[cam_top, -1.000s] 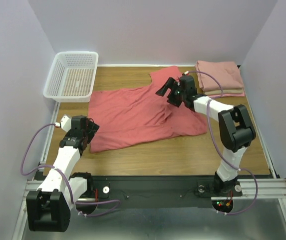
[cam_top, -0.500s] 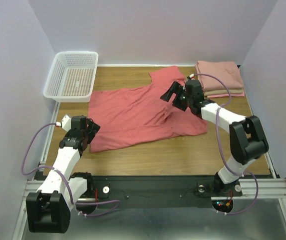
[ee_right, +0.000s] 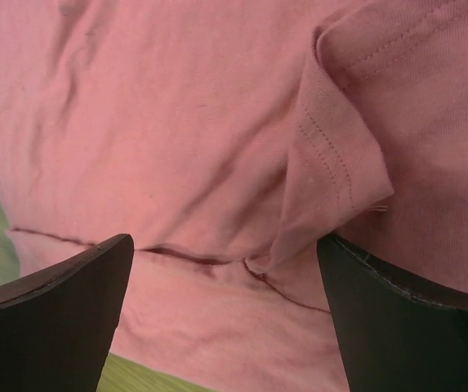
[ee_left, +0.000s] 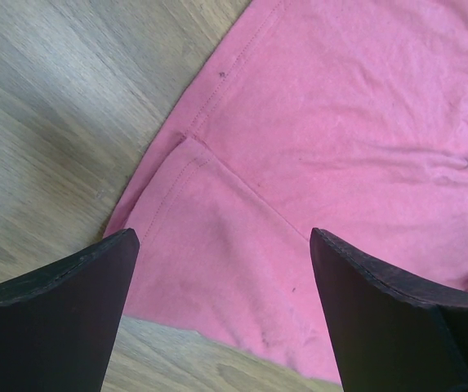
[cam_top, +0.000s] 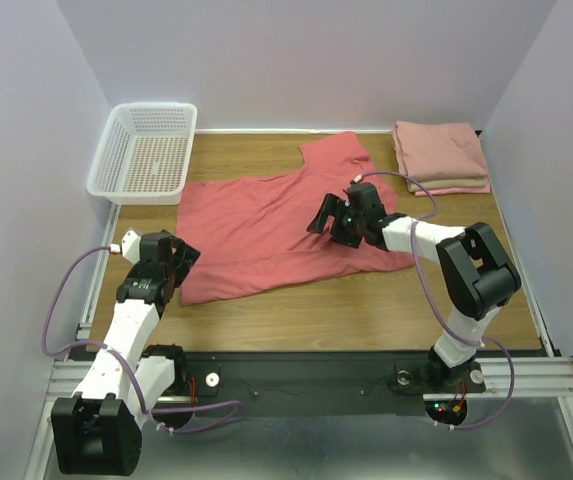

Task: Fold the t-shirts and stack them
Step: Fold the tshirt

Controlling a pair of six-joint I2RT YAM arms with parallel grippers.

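The red shirt [cam_top: 256, 235] lies spread and creased across the middle of the table [cam_top: 366, 300]. Its long axis runs from near left to far right. The folded shirts [cam_top: 441, 155] are stacked at the far right corner, close beside it.

The right claw [cam_top: 328, 217] is held low over the right part of the red shirt, jaws apart, nothing gripped. In the wrist view a hemmed flap [ee_right: 340, 163] lies between the jaws, closer to the right one.

The left claw [cam_top: 173, 260] is poised at the shirt's near left corner, jaws likewise apart, with the corner hem [ee_left: 184, 155] directly ahead.

Each end of the shirt is thus served by its nearer arm. A grasp at both ends is judged to be the next requirement.
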